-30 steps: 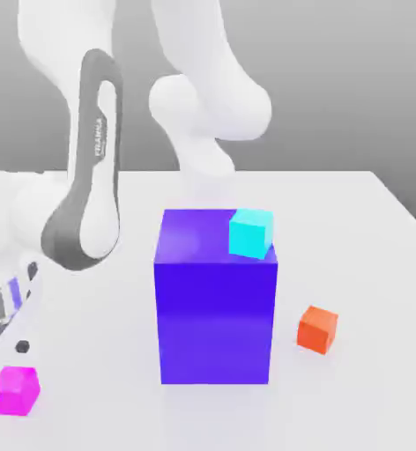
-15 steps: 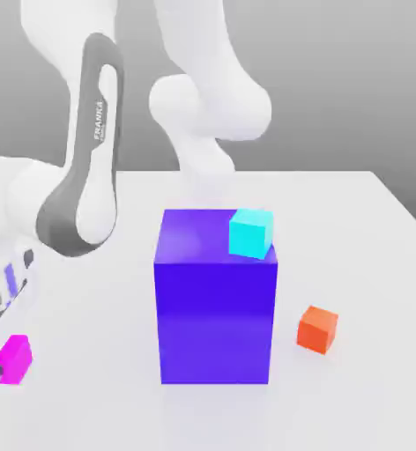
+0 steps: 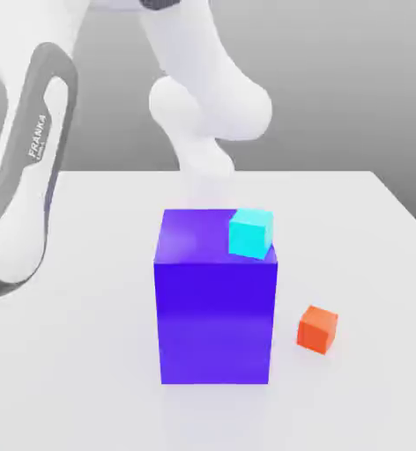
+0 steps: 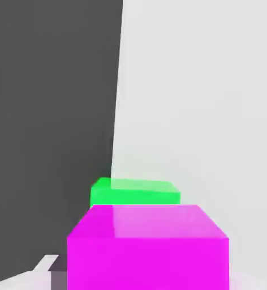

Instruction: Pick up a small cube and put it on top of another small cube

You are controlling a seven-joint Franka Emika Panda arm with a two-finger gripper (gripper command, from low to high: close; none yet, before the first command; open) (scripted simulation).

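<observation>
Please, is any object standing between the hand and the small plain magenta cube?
No, nothing visible stands between them: the small plain magenta cube is directly between the fingers of the hand. The bright green block is beyond the cube, not in between.

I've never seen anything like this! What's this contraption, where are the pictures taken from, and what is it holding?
It's a robot arm in a simulation. The exterior view watches from off the arm: on the pale table stand a big blue-violet block, with a cyan cube on top, and an orange-red cube beside it. The hand view comes from the hand's own camera: its two-finger gripper seems to hold a magenta cube, with a green cube partly hidden behind that.
</observation>
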